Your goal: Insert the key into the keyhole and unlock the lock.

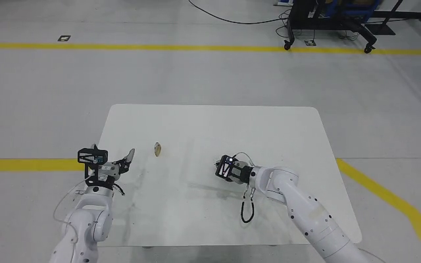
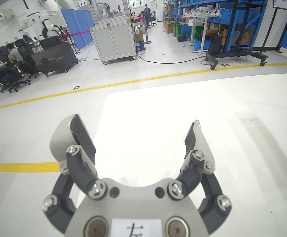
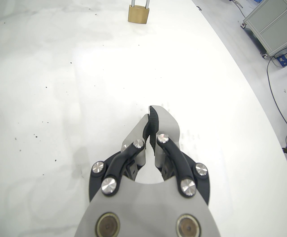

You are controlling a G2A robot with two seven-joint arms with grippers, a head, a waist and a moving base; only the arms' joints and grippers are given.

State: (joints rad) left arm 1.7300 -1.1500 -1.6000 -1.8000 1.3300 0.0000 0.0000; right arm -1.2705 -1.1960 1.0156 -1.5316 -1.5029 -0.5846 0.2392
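Top view looks down on a white table (image 1: pixel 276 131) on a pale grey floor crossed by yellow lines (image 1: pixel 197 47), with a black wheeled stand (image 1: pixel 329 23) beyond. A brass padlock (image 1: pixel 158 148) lies on the table between the two grippers, near the left gripper (image 2: pixel 135 123) and well apart from the right gripper (image 3: pixel 150 112). The left one's fingers are spread wide over bare tabletop. The right one's pads are pressed together; whether they pinch anything I cannot tell.

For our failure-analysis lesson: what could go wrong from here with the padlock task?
1. The padlock sits unheld on the table, apart from the open left gripper; pushing a key in might slide it.
2. The right gripper is shut, but no key shows between its pads; its grip may be slight or missing.
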